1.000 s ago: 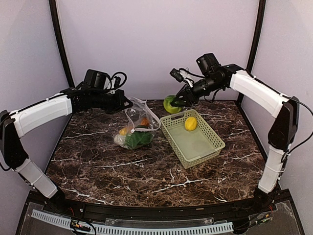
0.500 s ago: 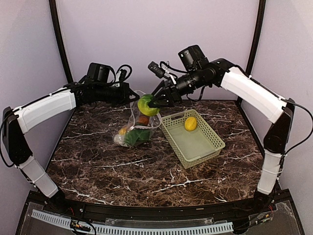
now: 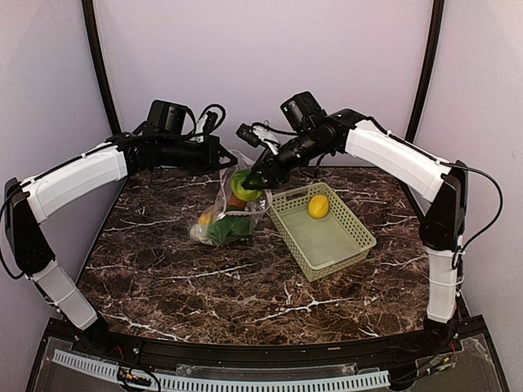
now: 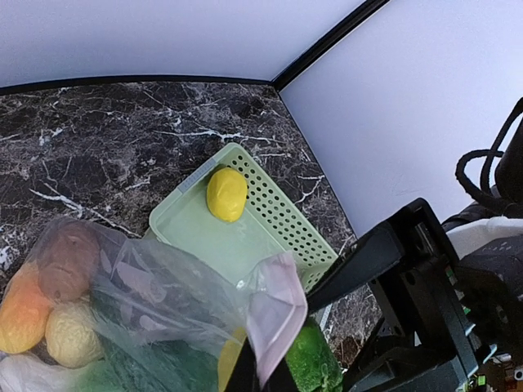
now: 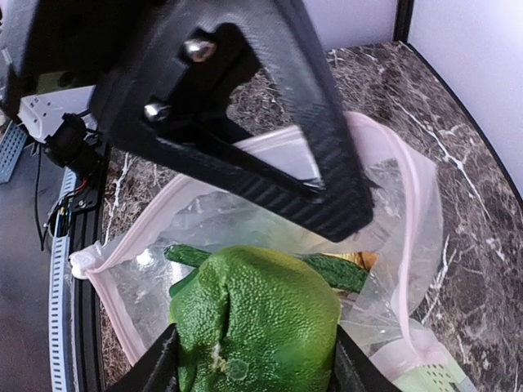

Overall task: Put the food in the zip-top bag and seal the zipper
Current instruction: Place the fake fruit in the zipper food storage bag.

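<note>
Loading is in hand: the right fingers pinch the green pepper just over the open mouth of the zip-top bag, which the left fingers hold up, clamped on its zipper edge (several pieces already lie inside). Next, the pepper likely needs lowering before release; the lemon waits in the basket.

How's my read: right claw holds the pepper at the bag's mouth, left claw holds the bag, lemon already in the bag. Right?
No: the lemon lies in the basket, not the bag; the top view shows it. The right claw holds the pepper at the bag's mouth; the left claw holds the bag.
</note>
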`<state>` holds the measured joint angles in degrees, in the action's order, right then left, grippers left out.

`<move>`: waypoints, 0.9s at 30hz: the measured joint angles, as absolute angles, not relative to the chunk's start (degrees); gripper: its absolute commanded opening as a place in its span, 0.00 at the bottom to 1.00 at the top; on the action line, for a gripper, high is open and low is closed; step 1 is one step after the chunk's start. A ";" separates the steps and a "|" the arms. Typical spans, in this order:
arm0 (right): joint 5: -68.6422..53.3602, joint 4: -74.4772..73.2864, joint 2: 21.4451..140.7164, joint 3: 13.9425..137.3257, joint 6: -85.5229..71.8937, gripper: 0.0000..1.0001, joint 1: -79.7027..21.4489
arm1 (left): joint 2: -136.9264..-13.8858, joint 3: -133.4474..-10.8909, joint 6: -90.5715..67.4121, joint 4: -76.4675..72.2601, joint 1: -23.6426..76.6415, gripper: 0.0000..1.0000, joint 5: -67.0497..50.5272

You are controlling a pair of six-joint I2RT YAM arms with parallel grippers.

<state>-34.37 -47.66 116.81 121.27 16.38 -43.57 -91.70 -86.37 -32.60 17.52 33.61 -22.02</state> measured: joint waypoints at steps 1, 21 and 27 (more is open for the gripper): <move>-33.36 -47.62 116.81 121.27 16.14 0.72 -43.62 | -91.70 -86.37 -32.53 17.67 33.61 0.01 -22.00; -22.81 -47.37 109.97 119.63 18.52 0.99 -45.76 | -91.70 -86.37 -32.12 18.02 33.63 0.01 -19.66; -13.43 -45.39 104.97 113.91 20.38 0.80 -45.54 | -91.70 -86.37 -32.18 18.00 33.63 0.01 -19.31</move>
<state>-13.43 -45.39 104.97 113.91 20.38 -45.54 -91.70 -86.37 -32.18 18.00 33.63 -19.31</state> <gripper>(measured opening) 0.892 0.010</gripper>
